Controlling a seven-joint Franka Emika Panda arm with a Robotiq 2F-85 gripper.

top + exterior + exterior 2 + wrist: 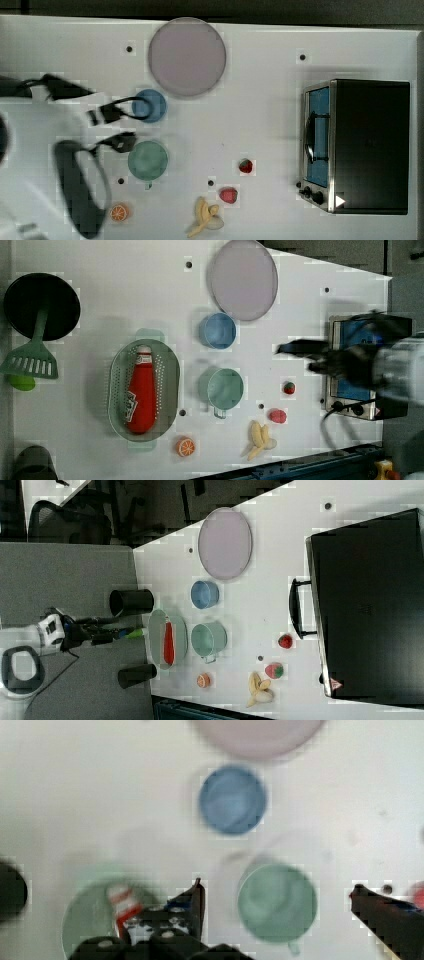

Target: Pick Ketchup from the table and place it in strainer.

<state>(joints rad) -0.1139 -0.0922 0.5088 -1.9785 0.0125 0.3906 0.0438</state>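
The ketchup (141,395), a red bottle with a white cap, lies on its side inside the pale mint-green oval strainer (117,390). The right view has the ketchup (169,644) in the strainer (180,635) too, and the wrist view catches the bottle's (122,904) cap end over the strainer's rim (80,915). My gripper (277,892) is open, well above the table, with nothing between its fingers (197,895). In the top view the gripper (112,129) hovers near the two cups. The right view places the gripper (112,630) on the strainer's left.
A teal cup (225,388) and a blue cup (218,330) stand beside the strainer. A lilac plate (243,279), a toaster oven (365,145), two strawberries (289,387), a banana (259,439), an orange slice (185,446) and a black pan (42,302) with a green spatula (30,362) share the table.
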